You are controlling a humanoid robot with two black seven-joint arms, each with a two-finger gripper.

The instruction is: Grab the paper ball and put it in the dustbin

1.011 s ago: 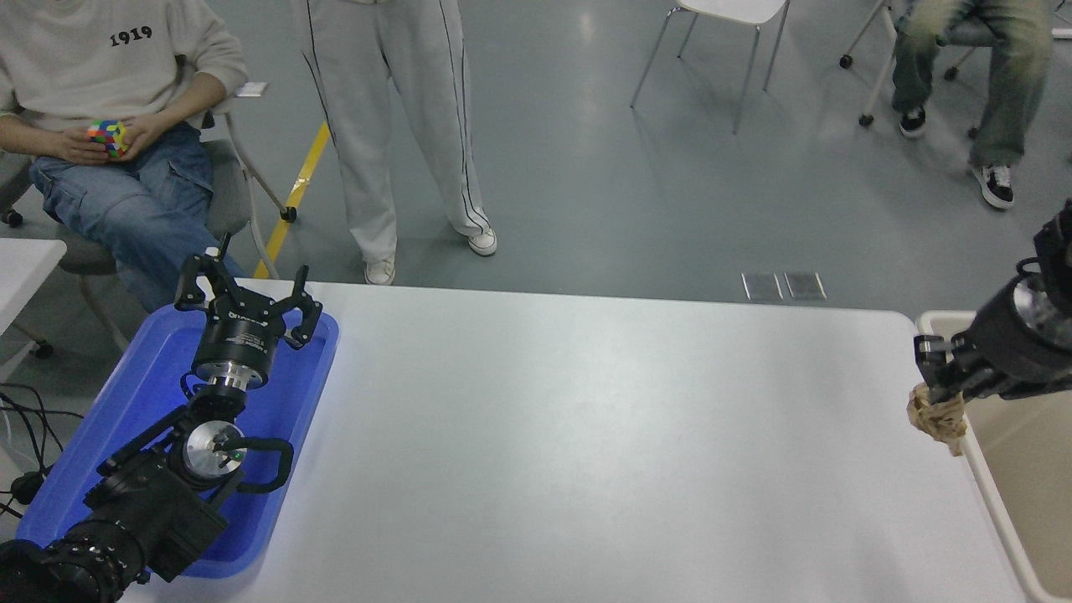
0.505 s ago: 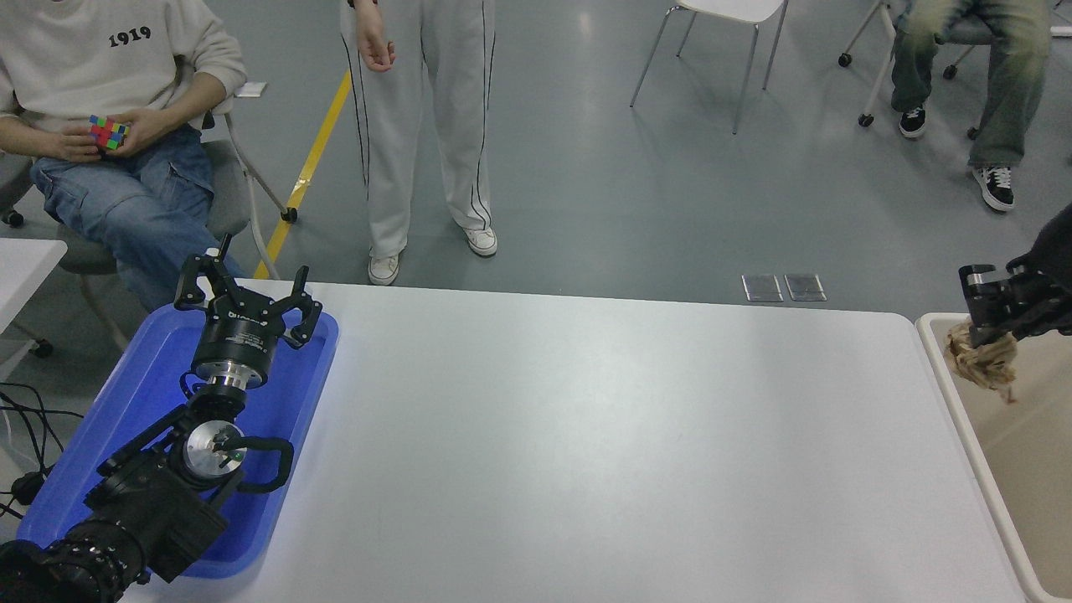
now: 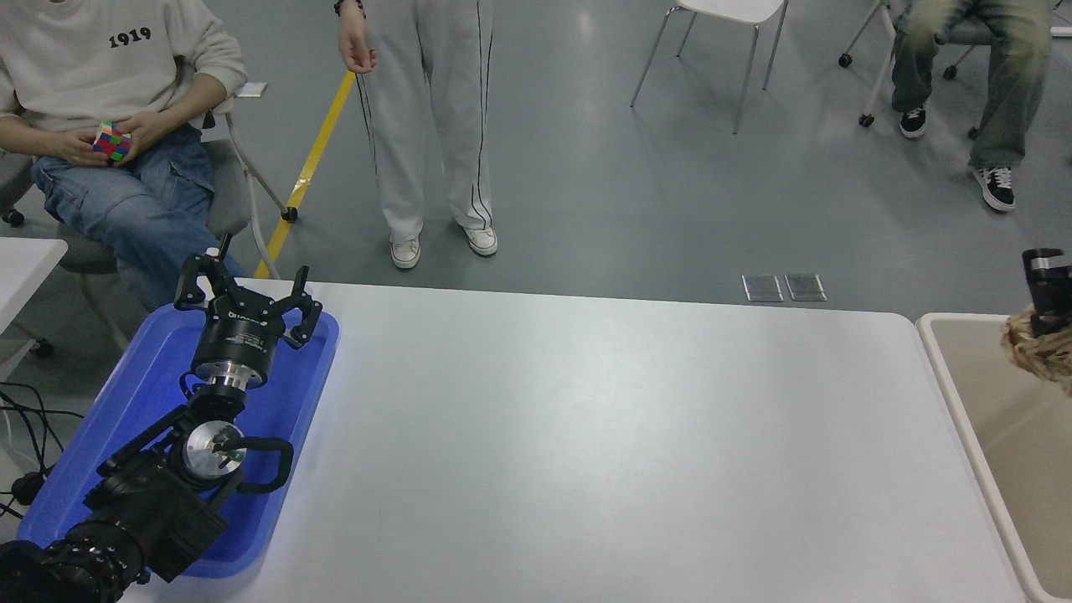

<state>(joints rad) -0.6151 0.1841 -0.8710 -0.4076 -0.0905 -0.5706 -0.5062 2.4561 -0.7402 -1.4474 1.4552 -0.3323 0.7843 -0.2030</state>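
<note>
Paper ball (image 3: 1041, 352) is seen at the right edge of the head view, held from above by the right gripper (image 3: 1047, 314), whose black body is cut off by the frame; only part of it shows, closed on the tan wad. The ball hangs over the open dustbin (image 3: 950, 368), inside the line of its pale cream rim and clear of the beige floor below. A second ago the wad was being carried at the near left rim, just at the tabletop's (image 3: 586, 435) corner; half a second ago it was over the rim's far corner; now it has been moved further right and sits well over the cavity. The transport step is therefore judged almost complete, with only the release left; a drop from here should land inside, though the ball's right side is hidden by the frame edge. The left gripper (image 3: 247, 293) is parked with its fingers spread wide and nothing between them, over the blue tray (image 3: 310, 394) at the lower left. People are seated and standing beyond the far side.
</note>
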